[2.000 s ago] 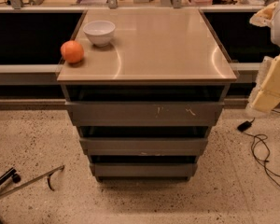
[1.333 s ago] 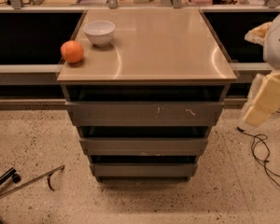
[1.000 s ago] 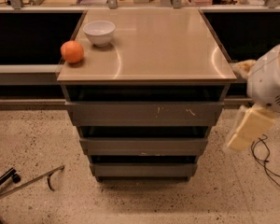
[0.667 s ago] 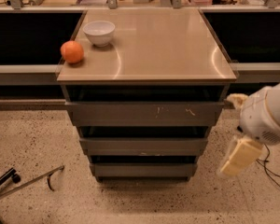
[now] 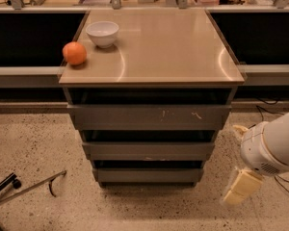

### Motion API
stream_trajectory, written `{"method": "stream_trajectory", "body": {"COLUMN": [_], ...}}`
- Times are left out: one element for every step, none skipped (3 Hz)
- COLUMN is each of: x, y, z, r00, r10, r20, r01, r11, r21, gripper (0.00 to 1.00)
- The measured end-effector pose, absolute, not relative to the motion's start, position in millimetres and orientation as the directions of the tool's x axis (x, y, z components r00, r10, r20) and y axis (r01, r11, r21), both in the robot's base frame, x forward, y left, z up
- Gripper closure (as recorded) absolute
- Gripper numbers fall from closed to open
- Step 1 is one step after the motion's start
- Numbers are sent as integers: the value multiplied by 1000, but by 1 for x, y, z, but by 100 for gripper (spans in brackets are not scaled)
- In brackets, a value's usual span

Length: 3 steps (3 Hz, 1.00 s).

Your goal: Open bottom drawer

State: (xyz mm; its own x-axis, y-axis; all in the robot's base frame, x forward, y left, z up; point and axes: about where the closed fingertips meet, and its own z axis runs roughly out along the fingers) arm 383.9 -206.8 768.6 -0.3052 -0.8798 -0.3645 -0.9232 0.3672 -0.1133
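The bottom drawer (image 5: 148, 175) is the lowest and shortest of three grey metal drawer fronts under a tan-topped cabinet; it looks closed, flush with the two above. The middle drawer front (image 5: 148, 150) and the wide top front (image 5: 149, 117) with pale scratch marks are closed too. My gripper (image 5: 237, 190), cream-coloured on a white arm, hangs low at the lower right, to the right of the bottom drawer and apart from it, near the floor.
An orange (image 5: 74, 53) and a white bowl (image 5: 102, 33) sit on the cabinet top (image 5: 168, 47) at its left. A black and metal tool (image 5: 24, 186) lies on the speckled floor at left. Cables (image 5: 279, 177) trail on the floor at right. Dark counters stand behind.
My arm and gripper have come down from beside the cabinet top at the right to floor level beside the bottom drawer. The drawers have not moved.
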Motion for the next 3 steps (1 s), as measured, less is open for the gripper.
{"method": "stream_trajectory", "body": {"x": [382,372,383], "y": [-196,-172,-158], "z": [729,651,593], "r00": [-312,-311,-272], "r10": [-857,-837,-837], "r20": [-409,-450,-474], "r01": [-922,-931,-949], "r11": [377,364,315], "r21": [-87,-36,-12], "gripper": [0,0,0]}}
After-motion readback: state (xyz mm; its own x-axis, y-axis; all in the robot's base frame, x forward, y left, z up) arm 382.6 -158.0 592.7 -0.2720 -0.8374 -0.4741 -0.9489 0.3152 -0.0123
